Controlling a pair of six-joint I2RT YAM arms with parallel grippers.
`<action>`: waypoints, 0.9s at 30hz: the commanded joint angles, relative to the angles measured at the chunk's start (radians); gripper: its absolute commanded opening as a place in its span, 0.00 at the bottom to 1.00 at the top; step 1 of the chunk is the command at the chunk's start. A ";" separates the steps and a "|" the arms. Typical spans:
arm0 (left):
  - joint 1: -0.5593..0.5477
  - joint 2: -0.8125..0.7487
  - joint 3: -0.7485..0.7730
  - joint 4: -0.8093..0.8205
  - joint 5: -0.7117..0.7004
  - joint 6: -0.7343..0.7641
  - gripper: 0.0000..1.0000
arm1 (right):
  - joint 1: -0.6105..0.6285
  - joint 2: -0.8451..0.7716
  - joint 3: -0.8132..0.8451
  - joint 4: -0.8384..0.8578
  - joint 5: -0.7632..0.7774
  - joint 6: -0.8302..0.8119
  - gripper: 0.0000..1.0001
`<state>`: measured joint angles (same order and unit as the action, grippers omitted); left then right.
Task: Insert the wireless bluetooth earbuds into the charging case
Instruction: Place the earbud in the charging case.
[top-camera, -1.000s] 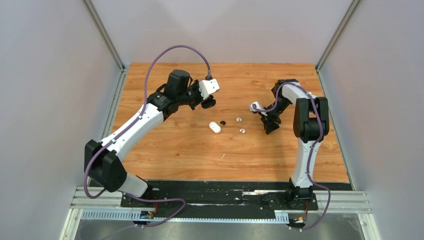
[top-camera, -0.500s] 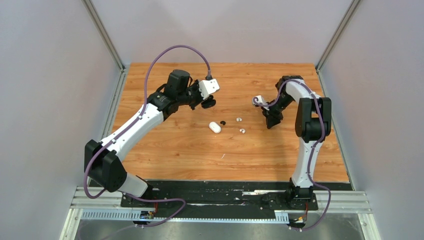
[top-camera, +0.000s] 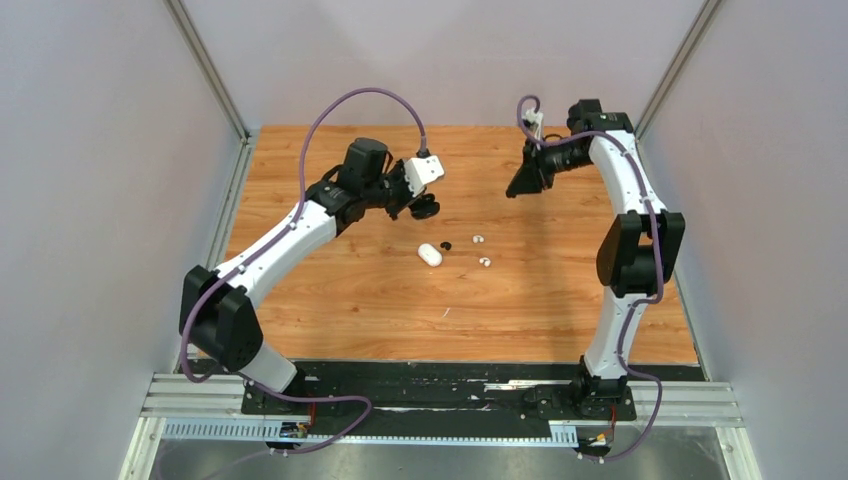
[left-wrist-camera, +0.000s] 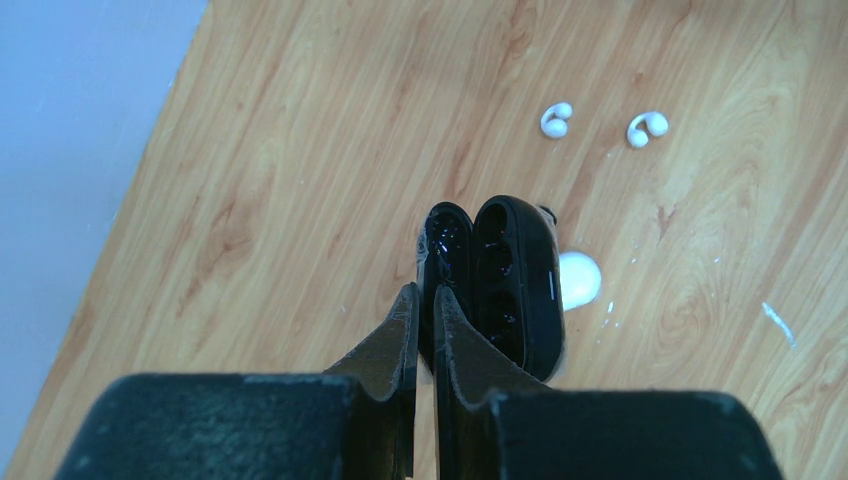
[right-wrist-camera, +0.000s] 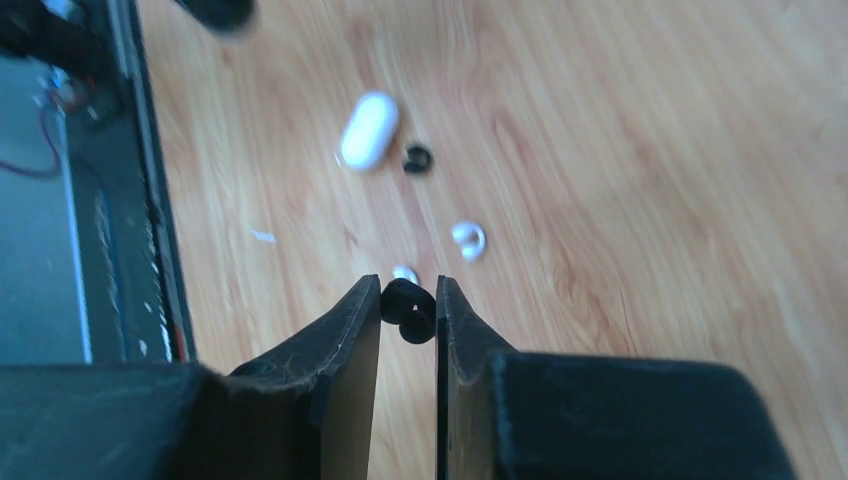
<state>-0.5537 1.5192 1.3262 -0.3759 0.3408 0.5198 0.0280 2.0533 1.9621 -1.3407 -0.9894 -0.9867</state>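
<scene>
Carrying a black earbud (right-wrist-camera: 408, 312) to its case looks like the step in hand. The right tool (right-wrist-camera: 408, 298) is almost closed, pinching that bud between its fingertips high above the desk (top-camera: 560, 300). The left tool (left-wrist-camera: 425, 295) is clamped tight on one edge of the open black charging case (left-wrist-camera: 505, 275) and holds it off the desk, hollows exposed, with no bud visible in them. Next, I judge, the right arm must cross to that case and line the bud up with a hollow, a fine fit needing careful rotation. There are two cases: the black one and a closed white case (top-camera: 430, 254) on the desk. There are four buds: the gripped one, plus a loose black bud (top-camera: 446, 244), a white bud (top-camera: 478, 239) and a second white bud (top-camera: 485, 262) near the white case.
</scene>
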 joint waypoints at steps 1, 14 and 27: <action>0.006 0.051 0.094 0.067 0.056 -0.083 0.00 | 0.072 -0.124 0.067 0.234 -0.169 0.443 0.00; 0.003 0.118 0.210 0.115 0.057 -0.256 0.00 | 0.318 -0.297 -0.047 0.591 0.083 0.561 0.00; 0.003 0.027 0.099 0.235 0.122 -0.253 0.00 | 0.374 -0.369 -0.183 0.697 0.161 0.471 0.00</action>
<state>-0.5537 1.5974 1.4242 -0.2203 0.4194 0.2871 0.4007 1.7264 1.7813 -0.7101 -0.8524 -0.4847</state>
